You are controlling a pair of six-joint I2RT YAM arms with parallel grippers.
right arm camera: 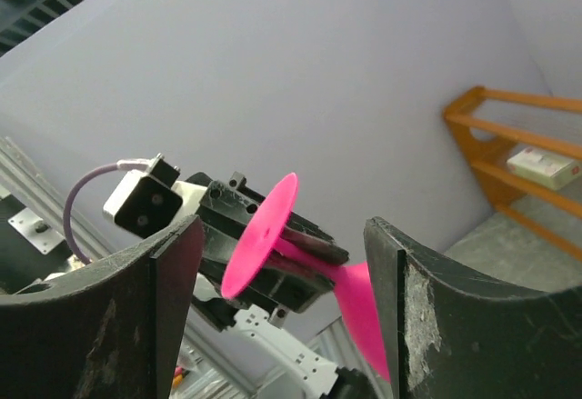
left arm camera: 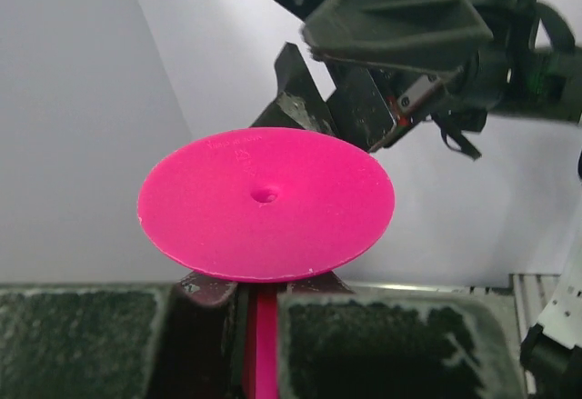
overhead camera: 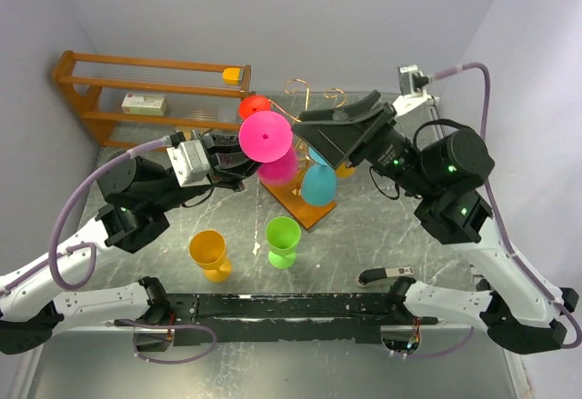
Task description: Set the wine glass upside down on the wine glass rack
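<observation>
The pink wine glass [overhead camera: 265,135] sat foot-up and bowl-down because my left gripper [overhead camera: 238,159] was closed on its stem just beneath the foot, the attitude it needs for hanging. The wine glass rack [overhead camera: 306,207] stood just beyond those jaws. My right gripper [overhead camera: 314,131] hovered opposite with jaws spread wide and holding nothing, probably to take over the glass.

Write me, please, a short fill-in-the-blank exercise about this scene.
1. The left gripper holds the ____ wine glass by its stem.
2. The right gripper has its fingers ____.
3. The upright glass beside the orange glass is ____.
Missing words: pink; open; green.
</observation>
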